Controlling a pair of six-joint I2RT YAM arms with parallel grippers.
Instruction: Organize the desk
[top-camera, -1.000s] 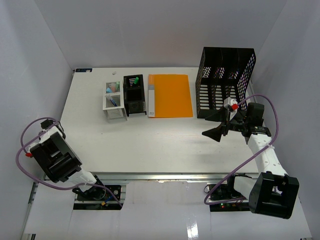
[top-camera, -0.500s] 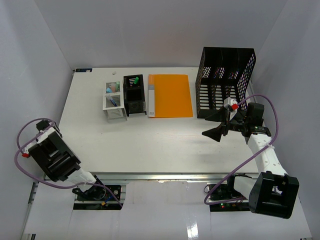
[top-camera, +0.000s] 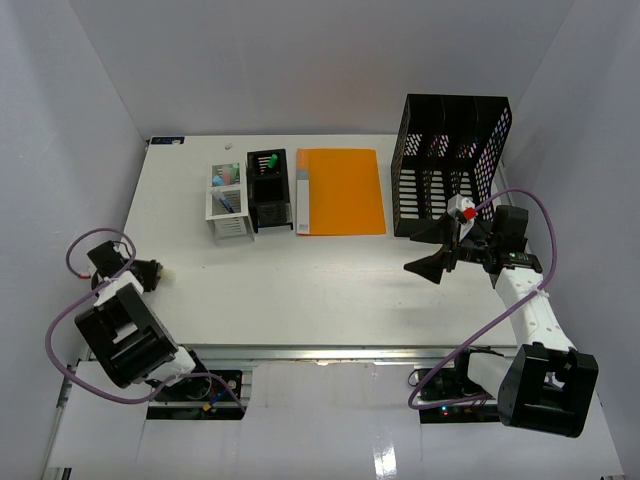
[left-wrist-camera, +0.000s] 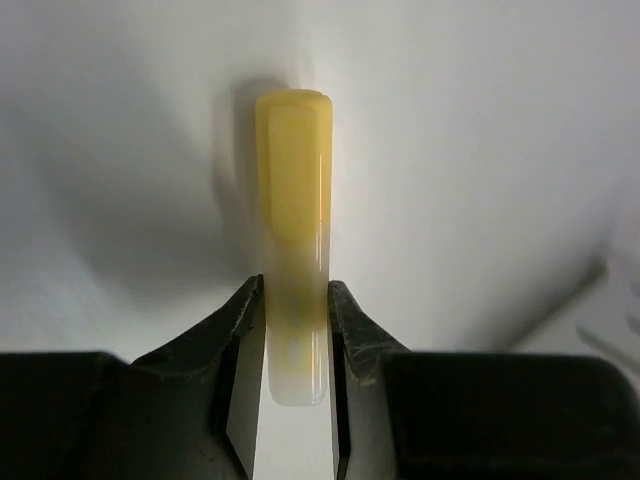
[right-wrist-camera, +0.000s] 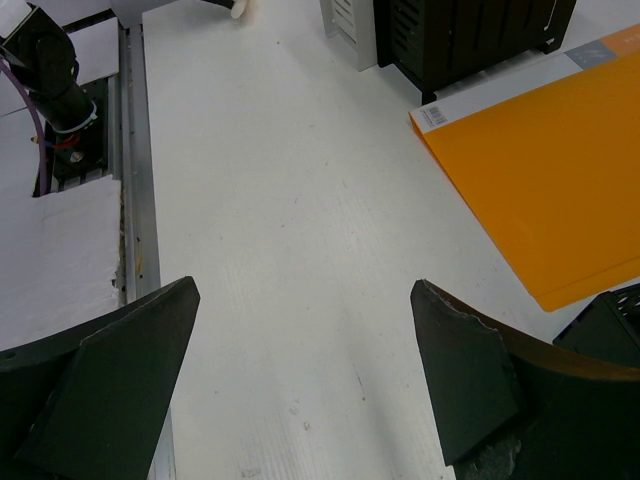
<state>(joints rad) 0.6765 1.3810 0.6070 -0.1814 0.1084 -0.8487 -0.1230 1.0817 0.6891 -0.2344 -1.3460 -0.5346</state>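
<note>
My left gripper is clamped on a yellow stick at the near-left of the desk, presumably to tidy it away, while my right gripper hangs wide, empty.

Far edge of desk is blocked: white holder, black holder and orange folder side by side, tall mesh rack at far-right corner. Right gripper hangs just in front of rack. Centre and near edge: free passage.

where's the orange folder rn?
Top view: the orange folder lies flat near the middle of the desk's far edge, between the black pen holder on its left and the black mesh file rack on its right.
</note>
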